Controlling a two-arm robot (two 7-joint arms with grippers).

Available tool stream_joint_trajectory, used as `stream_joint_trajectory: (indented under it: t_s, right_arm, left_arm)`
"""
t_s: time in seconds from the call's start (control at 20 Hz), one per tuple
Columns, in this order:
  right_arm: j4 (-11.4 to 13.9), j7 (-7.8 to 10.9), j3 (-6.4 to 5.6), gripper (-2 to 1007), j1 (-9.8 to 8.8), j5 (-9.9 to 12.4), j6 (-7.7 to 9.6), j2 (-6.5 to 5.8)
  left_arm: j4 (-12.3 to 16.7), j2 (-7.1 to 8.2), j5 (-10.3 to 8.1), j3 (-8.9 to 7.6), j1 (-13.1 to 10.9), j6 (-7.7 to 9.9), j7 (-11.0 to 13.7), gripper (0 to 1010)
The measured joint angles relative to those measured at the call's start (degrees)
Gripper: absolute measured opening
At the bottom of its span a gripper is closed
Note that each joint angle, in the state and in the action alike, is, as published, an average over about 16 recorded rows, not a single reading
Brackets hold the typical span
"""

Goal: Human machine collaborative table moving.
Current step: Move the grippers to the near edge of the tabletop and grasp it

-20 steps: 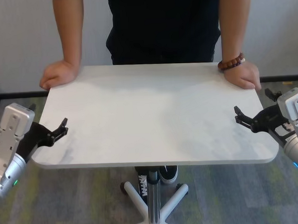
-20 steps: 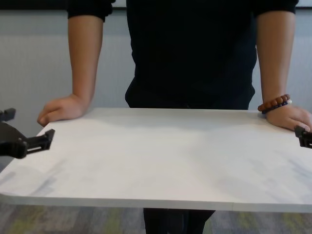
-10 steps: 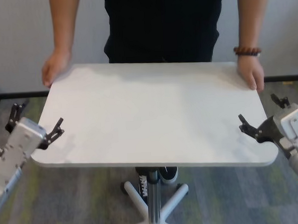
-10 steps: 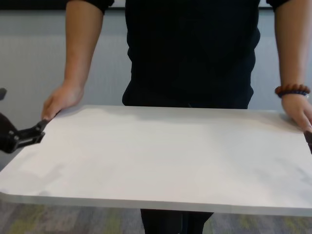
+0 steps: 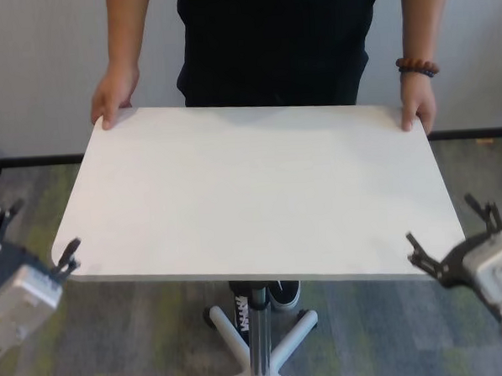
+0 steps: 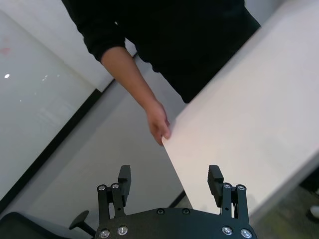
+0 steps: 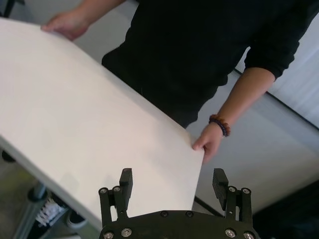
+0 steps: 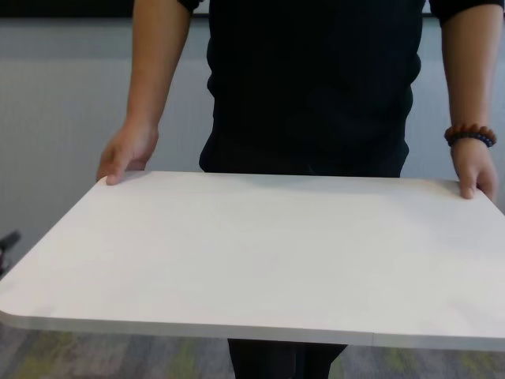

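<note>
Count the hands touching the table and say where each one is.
2. One hand grips the table at its far corner on the robot's left; the other hand, below a bead bracelet, grips the far right corner. None appears hidden.

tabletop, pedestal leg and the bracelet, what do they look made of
Tabletop: looks like white laminate or painted board, matte, since it shows no glare and has a thin, rounded edge.
Pedestal leg: seems to be metal, a shiny silver column on a white-coated star base.
Bracelet: round reddish-brown beads, probably wood, though stone or resin can't be ruled out.
</note>
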State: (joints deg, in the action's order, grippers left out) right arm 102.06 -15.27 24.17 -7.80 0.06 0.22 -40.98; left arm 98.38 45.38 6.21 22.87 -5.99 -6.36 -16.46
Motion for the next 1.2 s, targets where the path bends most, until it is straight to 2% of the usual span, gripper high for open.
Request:
stream_joint_trajectory:
  t_s: [0.3,0.4,0.55,0.8,1.05,1.2]
  right_arm:
    - [3.15,-3.26,1.20,1006,-5.07,-6.00,4.75,-0.61]
    - [3.30,-4.07,1.95,1006,-6.00,-8.33,6.74,-0.45]
    - [2.57,-4.89,3.22,1006,-6.40,-11.61,9.71,0.18]
    - [-0.01,-5.91,5.65,1006,-5.19,-17.61,15.08,1.76]
    - [-3.52,-6.76,8.42,1006,-2.23,-24.69,20.45,3.46]
    - [-5.77,-6.99,9.99,1006,-0.15,-28.80,23.06,4.39]
  left_arm:
    - [0.86,1.76,2.91,-0.84,-4.73,-0.10,-1.85,1000]
    - [0.44,1.66,4.04,-0.69,-5.59,0.05,-2.34,1000]
    - [-0.58,1.00,5.72,-0.19,-6.24,0.40,-2.96,1000]
    - [-3.03,-1.24,9.02,1.26,-5.92,1.20,-4.01,1000]
    - [-5.70,-4.39,12.53,2.84,-4.36,2.17,-5.20,1000]
    - [-7.17,-6.39,14.24,3.66,-3.14,2.63,-5.72,1000]
